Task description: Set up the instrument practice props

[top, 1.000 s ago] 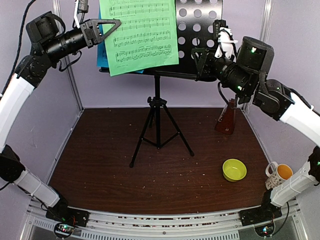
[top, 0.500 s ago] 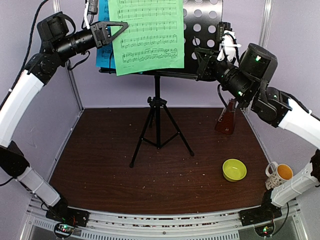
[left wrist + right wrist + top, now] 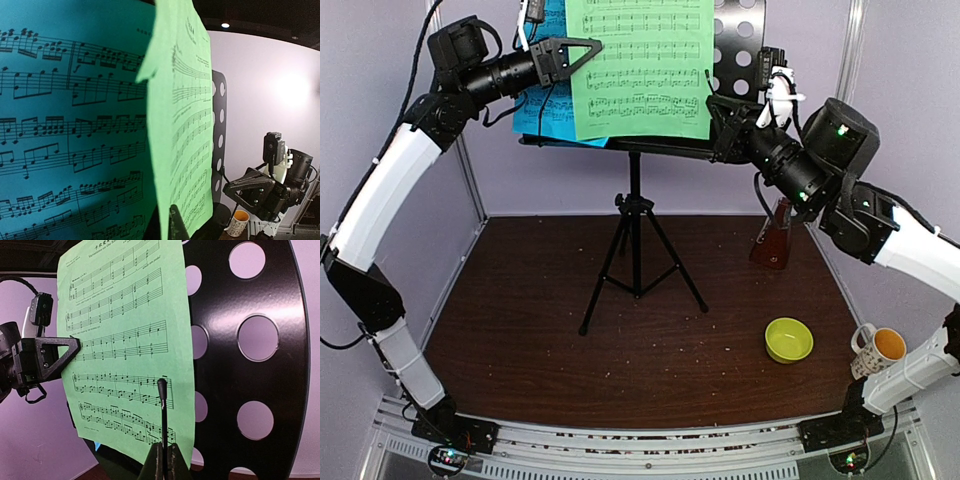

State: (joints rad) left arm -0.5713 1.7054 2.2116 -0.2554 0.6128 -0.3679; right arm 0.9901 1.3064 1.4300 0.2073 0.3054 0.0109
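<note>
The black music stand (image 3: 741,38) rises on its tripod (image 3: 635,245) at the back. A blue music sheet (image 3: 545,95) leans on the left of its perforated desk (image 3: 240,365). My left gripper (image 3: 592,46) is shut on the left edge of the green music sheet (image 3: 640,70), held upright before the desk. That sheet (image 3: 175,125) shows edge-on in the left wrist view, above the gripper (image 3: 172,225). My right gripper (image 3: 164,460) is shut on a thin black rod (image 3: 162,410) standing by the sheet's lower right corner (image 3: 125,340). The reddish-brown metronome (image 3: 775,238) stands behind my right arm.
A yellow-green bowl (image 3: 788,340) lies on the brown table (image 3: 570,330) at the front right. A spotted mug (image 3: 875,347) stands beside it near the right arm's base. Purple walls enclose the back and sides.
My left gripper has carried the green sheet to the right across the desk, uncovering more of the blue sheet. My right gripper has closed on the thin rod.
</note>
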